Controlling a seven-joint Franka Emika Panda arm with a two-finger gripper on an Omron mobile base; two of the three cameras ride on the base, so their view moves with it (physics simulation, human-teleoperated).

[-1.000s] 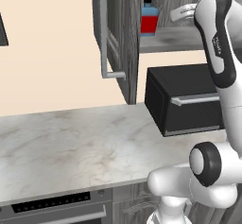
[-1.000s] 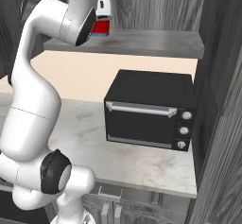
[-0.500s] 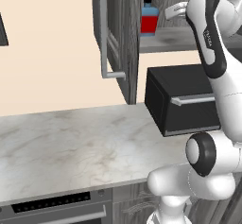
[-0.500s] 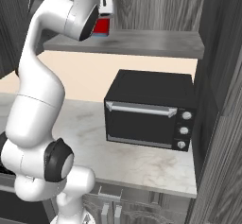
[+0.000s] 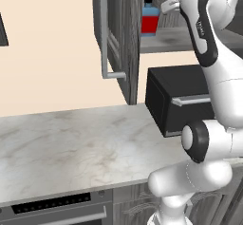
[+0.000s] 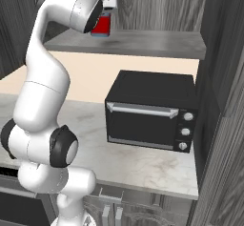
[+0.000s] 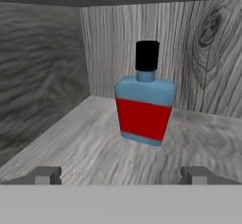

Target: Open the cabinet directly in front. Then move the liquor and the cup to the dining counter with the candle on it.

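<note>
We see kitchen: pale marble desk (image 5: 71, 148), black microwave (image 6: 152, 108) on it, cream wall behind. Above, dark grey cabinet (image 5: 116, 34) with door swung open. Liquor (image 7: 144, 104) stands upright on cabinet shelf (image 7: 85, 147). Our fingers (image 7: 43, 175) spread wide, holding nothing; bottle ahead, right of the middle between them, apart.

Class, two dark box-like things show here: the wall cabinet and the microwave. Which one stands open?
The cabinet: its door is swung outward, showing the liquor on its shelf. The microwave below, on the counter, has its door closed flat.
</note>
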